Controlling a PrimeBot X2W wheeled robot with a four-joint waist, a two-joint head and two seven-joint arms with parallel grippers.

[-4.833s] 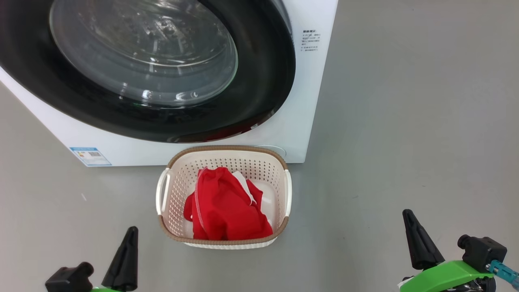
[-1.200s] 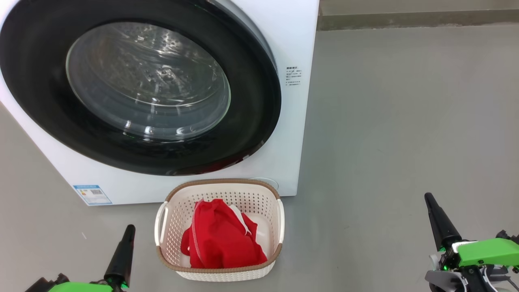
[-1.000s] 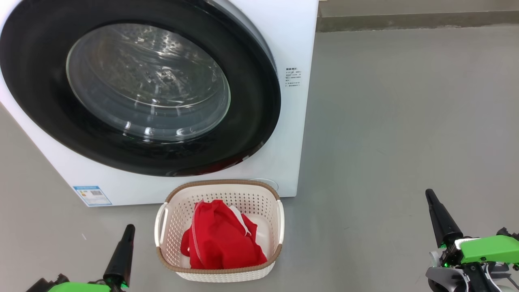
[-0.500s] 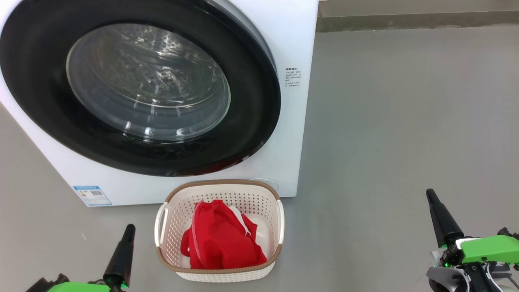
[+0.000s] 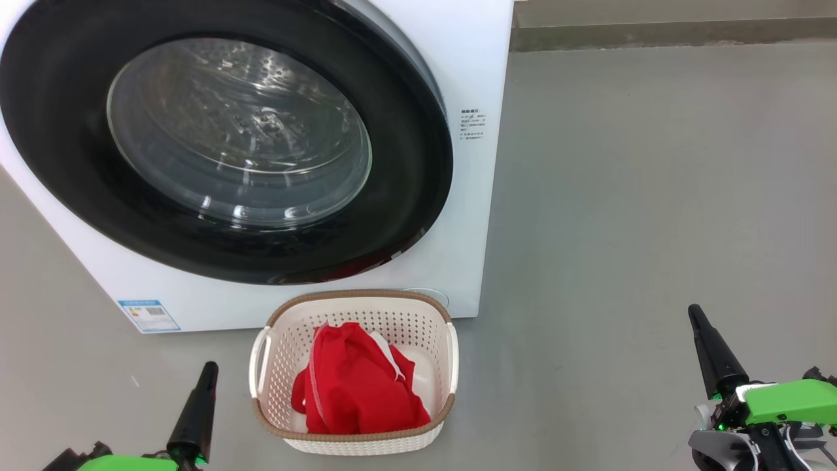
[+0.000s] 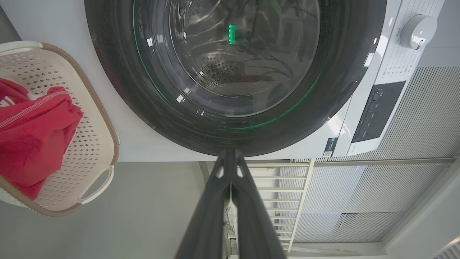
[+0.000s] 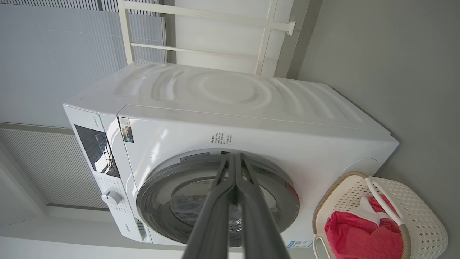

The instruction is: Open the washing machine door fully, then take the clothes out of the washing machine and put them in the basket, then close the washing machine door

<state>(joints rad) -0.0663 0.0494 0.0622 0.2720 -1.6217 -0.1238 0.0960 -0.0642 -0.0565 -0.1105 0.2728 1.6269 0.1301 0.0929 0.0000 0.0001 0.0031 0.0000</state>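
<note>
- There is one washing machine (image 5: 484,65). It is a white box, and it stands on the grey floor (image 5: 654,196).
- It has one washing machine door (image 5: 405,196). The door is big and round, with a wide black ring and a glass window. It lies flat against the front of the washing machine, so it is closed.
- Through the glass you can see the shiny drum (image 5: 242,131) with little holes.
- There is one small blue label (image 5: 149,314) at the bottom corner of the washing machine, on the robot's left.
- In the left wrist view, the washing machine has one round knob (image 6: 418,27) and one dark panel (image 6: 377,111).
- There is one basket (image 5: 356,296). It sits on the floor just in front of the washing machine, under the bottom of the door.
- The clothes (image 5: 356,386) are in the basket. They are one red heap with thin white edges. I cannot tell how many pieces there are.
- There are two grippers.
- The left gripper (image 5: 208,369) is in front of the washing machine, near the corner with the blue label. Its two fingers are pressed together and hold nothing.
- The right gripper (image 5: 694,313) is well apart from the washing machine, out past its right side, above bare floor. Its two fingers are pressed together too and hold nothing.
</note>
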